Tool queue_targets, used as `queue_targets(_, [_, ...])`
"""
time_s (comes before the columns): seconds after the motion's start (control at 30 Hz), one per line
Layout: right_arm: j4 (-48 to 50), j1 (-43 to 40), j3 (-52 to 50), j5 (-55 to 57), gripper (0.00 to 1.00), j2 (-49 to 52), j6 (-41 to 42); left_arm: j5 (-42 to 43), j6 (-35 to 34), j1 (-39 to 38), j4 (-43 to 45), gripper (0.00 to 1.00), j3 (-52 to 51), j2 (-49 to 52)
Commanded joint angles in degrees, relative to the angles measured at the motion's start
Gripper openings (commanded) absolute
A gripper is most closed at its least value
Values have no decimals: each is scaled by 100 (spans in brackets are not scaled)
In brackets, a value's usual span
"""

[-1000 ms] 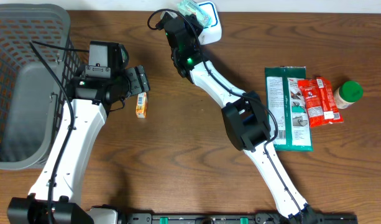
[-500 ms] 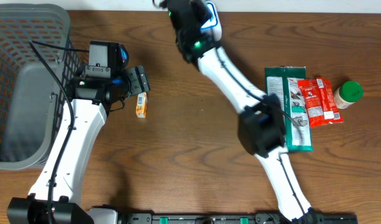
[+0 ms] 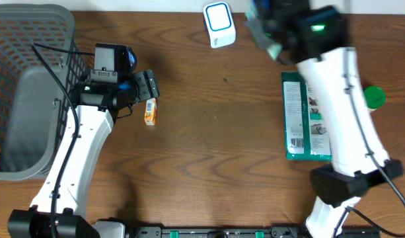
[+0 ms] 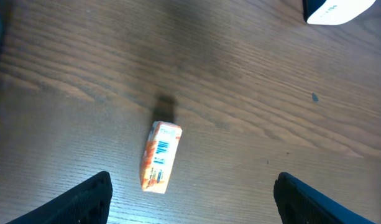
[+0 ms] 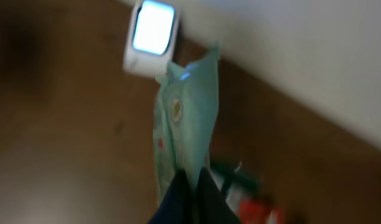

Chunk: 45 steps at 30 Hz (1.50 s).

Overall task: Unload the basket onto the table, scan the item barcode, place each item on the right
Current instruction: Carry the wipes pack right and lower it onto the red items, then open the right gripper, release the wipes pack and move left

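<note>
Dark wood table (image 3: 209,145) lies under both arms. Your right claw (image 5: 189,186) is pinched shut on one edge of the pale green pouch (image 5: 184,118), near the scanner (image 5: 151,34); it looks light, floppy, slick, so hold the sealed seam. Your left claw (image 4: 199,199) gapes empty.

Dark brown wood table (image 3: 209,152) is filling pretty much the whole view, its grain running side to side. A pale wall (image 5: 302,56) is showing just past the table's far edge. Soft light is glancing off the tabletop, and a grey mesh basket (image 3: 10,73) is sitting at the table's left end.
</note>
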Motion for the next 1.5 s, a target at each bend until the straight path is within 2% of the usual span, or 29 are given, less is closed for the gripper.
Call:
queue_targets(0.0, [-710, -662, 4, -1709, 1, -109, 96, -72, -9, 4, -7, 84, 2, -44])
queue_targets(0.17, [-1421, -1556, -420, -2096, 1, -94, 59, -72, -9, 4, -7, 84, 2, -44])
queue_targets(0.33, [-1169, -2275, -1419, -2138, 1, -94, -162, -72, -9, 4, -7, 84, 2, -44])
queue_targets(0.5, [-511, -2817, -2723, -2138, 1, -94, -227, -72, -9, 4, -7, 84, 2, -44])
queue_targets(0.67, [627, -3263, -3954, -2135, 1, -94, -227, -72, -9, 4, -7, 84, 2, -44])
queue_targets(0.87, [1939, -3486, -5053, -2135, 1, -94, -398, -72, -9, 4, -7, 84, 2, -44])
queue_targets(0.97, [2277, -3523, -5333, -2138, 2, -94, -422, -74, -9, 4, -7, 84, 2, -44])
queue_targets(1.0, [2323, -3523, -5372, -2135, 9, -94, -422, -74, -9, 4, -7, 84, 2, -44])
queue_targets(1.03, [2339, -3523, -5375, -2135, 20, -94, -420, -72, -9, 4, -7, 84, 2, -44])
queue_targets(1.07, [2345, -3523, -5362, -2135, 25, -96, -420, -74, -9, 4, -7, 84, 2, -44])
queue_targets(1.23, [1827, -3515, -4763, -2389, 41, -118, -348, -72, -9, 4, -7, 84, 2, -44])
queue_targets(1.33, [1207, -3453, -4118, -3331, 52, -118, -350, -74, -9, 4, -7, 84, 2, -44])
queue_targets(1.47, [868, -3257, -3834, -4378, 59, -118, -267, -72, -9, 4, -7, 84, 2, -44])
